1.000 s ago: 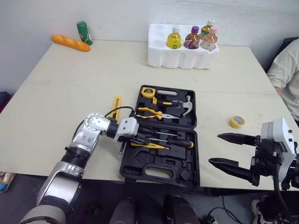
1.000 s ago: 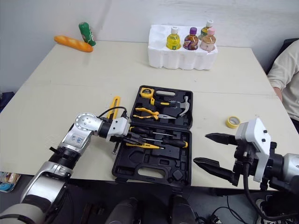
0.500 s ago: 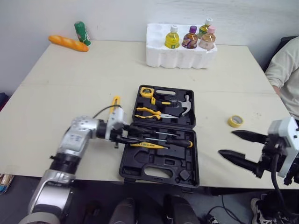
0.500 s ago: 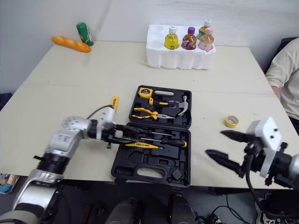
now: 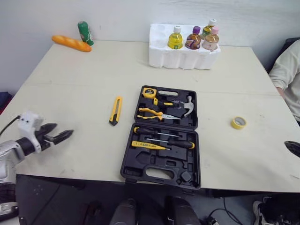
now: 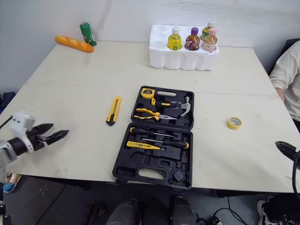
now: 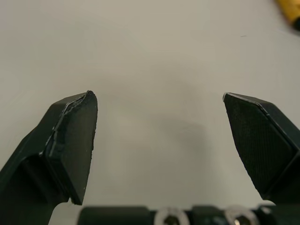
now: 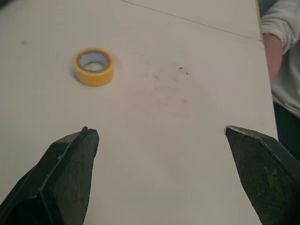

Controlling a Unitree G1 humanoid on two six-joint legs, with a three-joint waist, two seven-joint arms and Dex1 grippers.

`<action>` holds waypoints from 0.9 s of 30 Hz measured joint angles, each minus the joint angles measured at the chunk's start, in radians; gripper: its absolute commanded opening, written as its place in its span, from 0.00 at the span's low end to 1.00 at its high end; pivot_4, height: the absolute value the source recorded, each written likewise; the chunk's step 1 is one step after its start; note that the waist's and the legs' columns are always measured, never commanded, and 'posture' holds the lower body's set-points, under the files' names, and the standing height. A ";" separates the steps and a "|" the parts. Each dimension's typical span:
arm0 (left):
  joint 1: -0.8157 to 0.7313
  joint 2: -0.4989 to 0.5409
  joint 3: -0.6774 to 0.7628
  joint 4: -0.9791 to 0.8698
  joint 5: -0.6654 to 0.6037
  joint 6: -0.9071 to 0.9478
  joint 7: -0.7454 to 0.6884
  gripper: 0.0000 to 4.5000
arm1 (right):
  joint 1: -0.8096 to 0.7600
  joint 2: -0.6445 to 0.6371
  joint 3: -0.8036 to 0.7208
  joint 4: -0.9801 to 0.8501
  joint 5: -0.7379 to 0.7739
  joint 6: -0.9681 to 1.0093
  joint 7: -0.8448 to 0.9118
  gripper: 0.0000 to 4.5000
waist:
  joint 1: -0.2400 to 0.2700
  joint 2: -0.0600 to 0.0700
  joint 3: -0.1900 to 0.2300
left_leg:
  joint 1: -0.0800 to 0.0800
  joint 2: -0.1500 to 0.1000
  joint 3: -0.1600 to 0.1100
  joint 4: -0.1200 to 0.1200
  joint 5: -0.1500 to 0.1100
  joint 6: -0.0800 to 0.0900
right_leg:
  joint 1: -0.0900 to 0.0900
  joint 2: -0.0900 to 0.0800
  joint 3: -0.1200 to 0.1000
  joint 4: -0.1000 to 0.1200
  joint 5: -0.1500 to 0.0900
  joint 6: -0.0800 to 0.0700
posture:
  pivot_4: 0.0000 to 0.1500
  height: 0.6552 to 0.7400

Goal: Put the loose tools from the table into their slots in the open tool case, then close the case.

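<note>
The black tool case lies open in the middle of the table, holding a tape measure, pliers, a hammer and screwdrivers. A yellow utility knife lies loose just left of the case. A yellow tape roll sits to its right. My left gripper hovers open and holding nothing over the table's front left, well away from the case. My right gripper is open and holding nothing over the table's right side, with the tape roll ahead of it.
A white foam tray with several bottles stands at the back. A bread loaf and a green can lie at the back left. A person's sleeve shows at the right edge of the table.
My left gripper let go at the screwdrivers, opened and drew back left to the front edge. My right arm pulled back to the right, still open.
</note>
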 measured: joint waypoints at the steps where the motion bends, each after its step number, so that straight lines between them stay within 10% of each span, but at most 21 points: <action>1: 0.001 0.000 0.001 -0.001 0.000 0.014 0.013 1.00 | -0.005 0.000 0.001 0.016 -0.007 -0.009 0.005 1.00 | 0.000 0.000 0.000 | 0.000 0.000 0.000 -0.001 0.001 -0.001 | 0.000 0.000 0.000 0.000 0.000 0.000 | 1.00 0.96; 16: -0.269 -0.210 -0.163 -0.428 -0.076 0.626 0.352 1.00 | -0.102 -0.029 -0.010 -0.391 0.281 0.175 0.137 1.00 | 0.003 0.000 0.000 | 0.000 0.000 0.000 -0.002 0.008 -0.002 | 0.000 0.002 -0.001 0.007 0.000 0.001 | 1.00 0.96; 27: -0.502 -0.420 -0.335 -0.299 0.043 0.762 0.599 1.00 | -0.182 -0.069 0.093 -0.695 0.603 0.344 0.056 1.00 | 0.003 -0.002 0.001 | 0.001 0.000 0.001 -0.001 0.009 -0.003 | 0.000 0.004 -0.001 0.006 0.001 0.001 | 1.00 0.96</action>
